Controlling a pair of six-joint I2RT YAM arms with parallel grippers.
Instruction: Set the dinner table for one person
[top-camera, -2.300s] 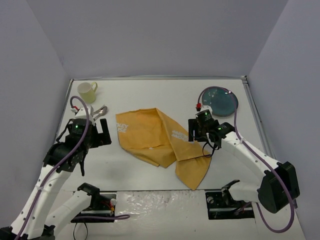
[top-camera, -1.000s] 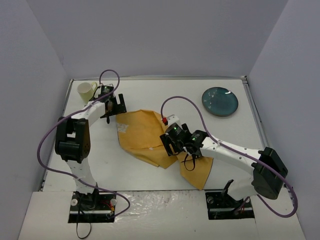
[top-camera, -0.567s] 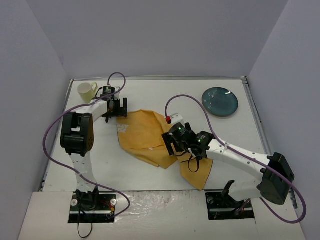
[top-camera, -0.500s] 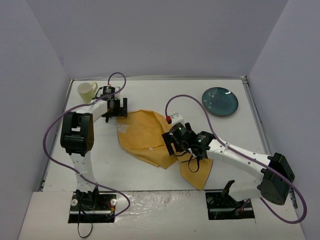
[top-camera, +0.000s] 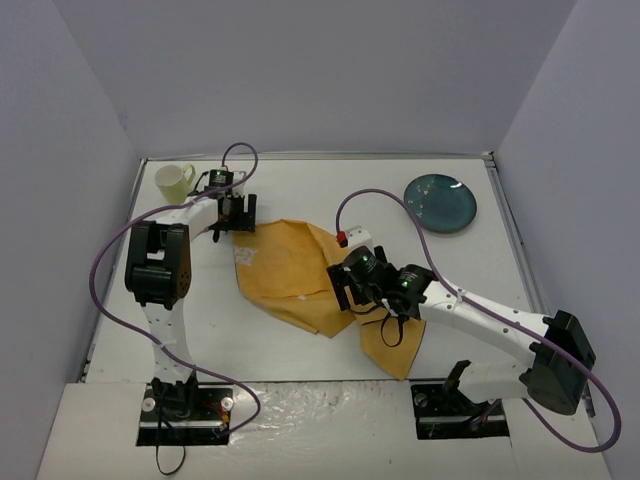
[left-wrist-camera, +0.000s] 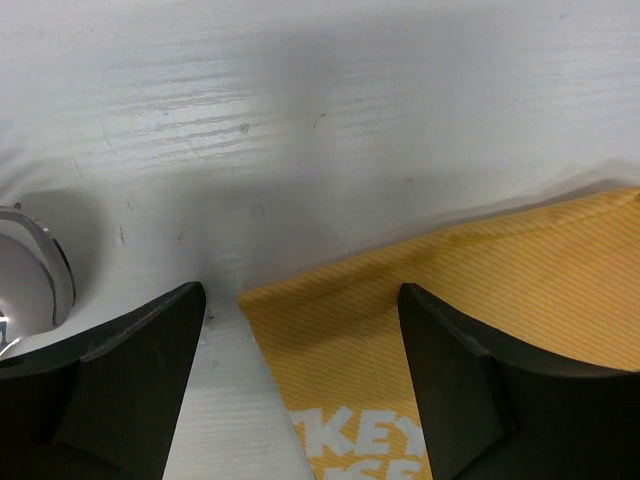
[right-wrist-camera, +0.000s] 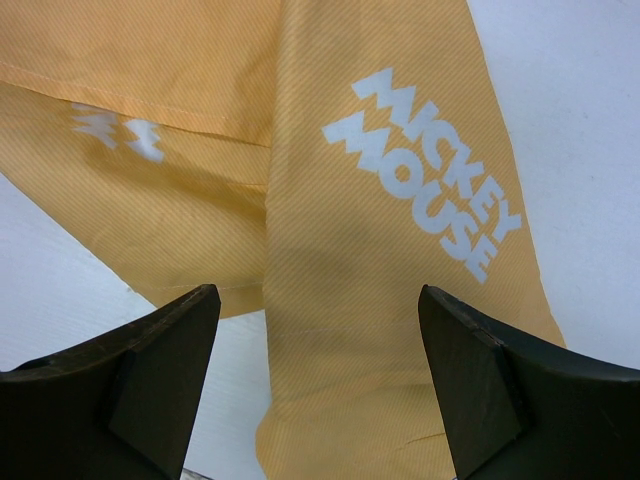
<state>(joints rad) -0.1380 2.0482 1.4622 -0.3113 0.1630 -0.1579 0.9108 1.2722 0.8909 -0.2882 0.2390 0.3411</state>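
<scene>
Broadly, the dinner table (top-camera: 330, 190), a large flat white rectangular tabletop with a thin metal rim, fills the middle of the top view and carries everything else. A crumpled orange-yellow cloth placemat (top-camera: 290, 270) lies at its centre, folded over itself and running down toward the lower right, with white "MICKEY MOUSE" lettering (right-wrist-camera: 425, 170) on the fold seen by the right wrist camera. The right gripper (top-camera: 350, 296) hangs over that fold near the frame's centre, its two black fingers spread wide and clasping nothing. The left gripper (top-camera: 234, 222) sits at the cloth's upper-left corner, jaws likewise parted, one finger on each side of the corner tip. A round blue-green glazed plate (top-camera: 440, 203) rests at upper right, a pale yellow mug (top-camera: 177, 182) at upper left. A shiny curved metal piece (left-wrist-camera: 35, 275) shows at the left wrist view's left edge; what it is cannot be told.
</scene>
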